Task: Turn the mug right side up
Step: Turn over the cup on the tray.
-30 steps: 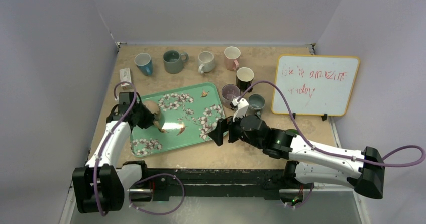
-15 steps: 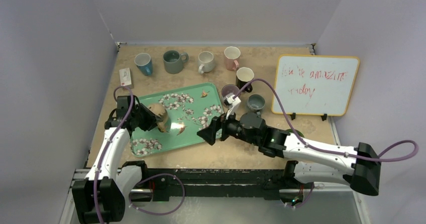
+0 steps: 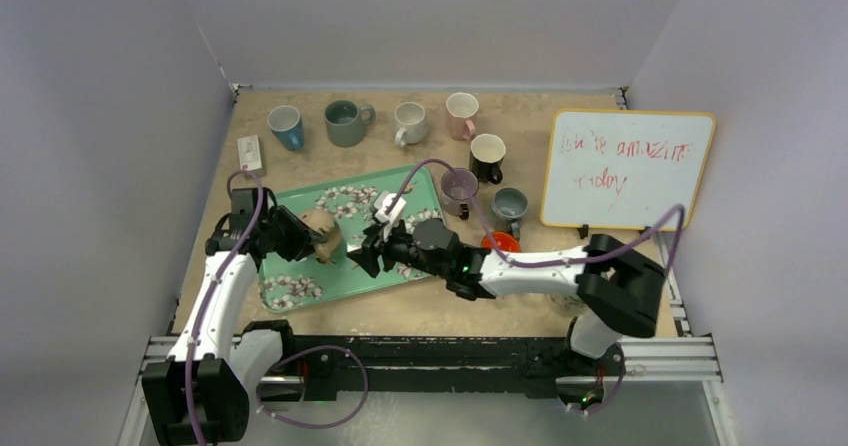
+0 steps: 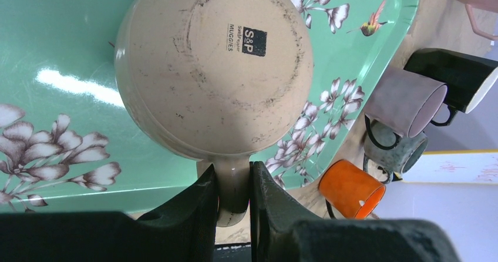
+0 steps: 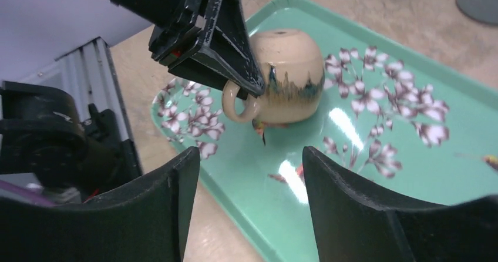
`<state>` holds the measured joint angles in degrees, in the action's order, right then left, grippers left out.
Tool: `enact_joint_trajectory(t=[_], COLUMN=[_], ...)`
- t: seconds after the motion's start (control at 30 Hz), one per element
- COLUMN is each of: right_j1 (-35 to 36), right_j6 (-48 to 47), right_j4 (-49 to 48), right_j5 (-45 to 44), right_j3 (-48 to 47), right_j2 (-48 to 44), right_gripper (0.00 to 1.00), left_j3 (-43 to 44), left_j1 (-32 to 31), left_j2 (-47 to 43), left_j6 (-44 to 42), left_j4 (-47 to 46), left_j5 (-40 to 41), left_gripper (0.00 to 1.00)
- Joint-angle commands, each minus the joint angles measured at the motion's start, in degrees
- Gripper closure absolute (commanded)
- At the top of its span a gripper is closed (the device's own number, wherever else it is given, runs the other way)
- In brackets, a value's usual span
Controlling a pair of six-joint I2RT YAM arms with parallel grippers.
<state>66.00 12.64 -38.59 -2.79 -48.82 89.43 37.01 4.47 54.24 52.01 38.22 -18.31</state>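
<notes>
The beige mug (image 5: 288, 77) sits upside down over the near-left part of the green flowered tray (image 3: 400, 181). Its scuffed base, with a small printed maker's mark, faces up, and its mouth faces the tray. From where I stand I cannot tell whether the rim touches the tray or hangs just above it. The handle sticks out toward the tray's near edge, and the left gripper (image 4: 234, 185) is clamped tight on it, one black finger pressed against each side of the loop.

The right arm reaches across the tray from the right side. The right gripper (image 5: 251, 185) has its jaws standing well apart with nothing between them. It points at the mug's side and is close to it but not touching.

The tray lies at a slant on the tan tabletop (image 3: 560, 116). Along the far edge stand a blue mug (image 3: 286, 126), a grey-green mug (image 3: 345, 123), a white mug (image 3: 410, 123) and a pink mug (image 3: 461, 115). Just beyond the tray's right corner a black mug (image 3: 487, 156), a mauve mug (image 3: 459, 188), a grey-blue mug (image 3: 510, 206) and an orange mug (image 3: 499, 242) are grouped close together. A whiteboard (image 3: 628, 169) with red writing stands at the right side.
</notes>
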Motion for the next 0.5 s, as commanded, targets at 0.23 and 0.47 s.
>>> enact_joint_trajectory(t=[0.23, 0.47], right_j1=[3.58, 4.32], right_j6=[-26.63, -26.48], right_j4=[-44.86, -59.06], right_j5=[2.28, -3.18], right_j3=[4.08, 3.02], right_j2=[17.86, 28.96], right_gripper=[0.42, 0.45], left_j3=[4.68, 4.78], left_j1=[-0.16, -0.16], left_j2=[-0.43, 0.03], left_j6=[2.82, 3.20], left_j4=[-0.48, -0.23], left_j5=[-3.69, -3.10], left_gripper=[1.00, 1.00])
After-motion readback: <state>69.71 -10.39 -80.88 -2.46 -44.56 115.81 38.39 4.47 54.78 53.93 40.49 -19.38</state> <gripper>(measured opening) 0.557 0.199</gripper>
